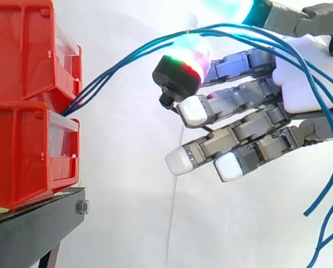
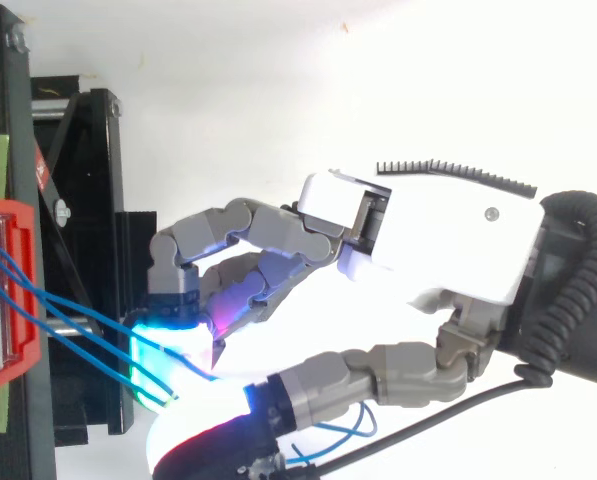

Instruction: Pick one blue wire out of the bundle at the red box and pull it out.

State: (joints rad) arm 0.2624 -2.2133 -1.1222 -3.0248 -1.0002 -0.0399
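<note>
The hand (image 1: pixel 297 84) reaches in from the right, level with the seam between the two stacked red bins (image 1: pixel 21 139) on the black stand (image 1: pixel 38 223). The blue wires (image 1: pixel 91 89) leave that seam as a tight bundle, then arc up and fan out towards the hand. They run through the narrow gap between the upper fingertip (image 1: pixel 183 64), glowing green and red, and the thumb (image 1: pixel 227 8), glowing cyan above it. That's a pinch, not yet closed on the wires. The other fingers (image 1: pixel 194 110) lie below, loosely extended with white pads, touching nothing.

From above, finger and thumb curl together near the stand's edge, and the wires vanish into the bright glow between the pads. How many wires sit inside the pinch can't be made out. Past the hand the wires cross the palm and droop down, some cut off at the right edge. Their ends inside the bins are hidden, and the thumb is clipped by the top edge of the side view.
</note>
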